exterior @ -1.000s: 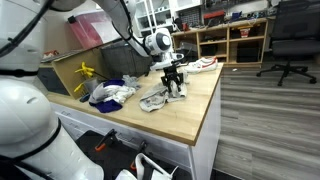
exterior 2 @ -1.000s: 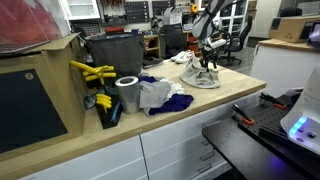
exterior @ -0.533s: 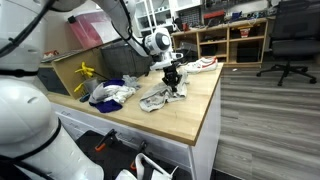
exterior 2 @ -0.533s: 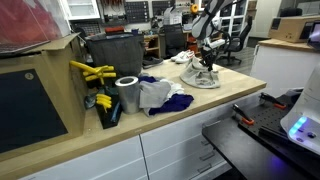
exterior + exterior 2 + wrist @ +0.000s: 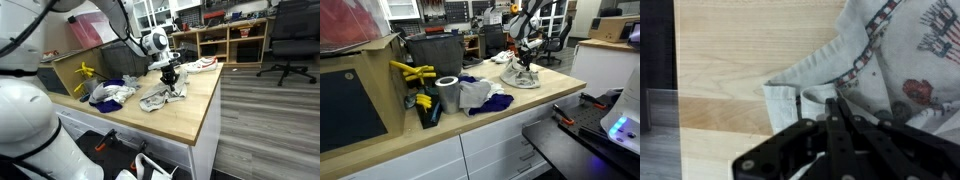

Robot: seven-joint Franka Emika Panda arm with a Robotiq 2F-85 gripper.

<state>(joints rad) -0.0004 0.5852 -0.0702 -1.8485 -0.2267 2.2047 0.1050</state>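
I hold the end effector (image 5: pixel 833 106) clamped on the patterned cloth (image 5: pixel 902 55) at its 9 o'clock fold, raised off the surface (image 5: pixel 730 60).

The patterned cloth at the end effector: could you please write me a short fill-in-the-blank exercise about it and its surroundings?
1. In the wrist view, the end effector has its jaws ____ on the hem of the patterned cloth.
2. The patterned cloth lies on a countertop made of ____.
3. In an exterior view, a second heap of cloth farther along the countertop is white and ____.

Missing words: shut; wood; blue.
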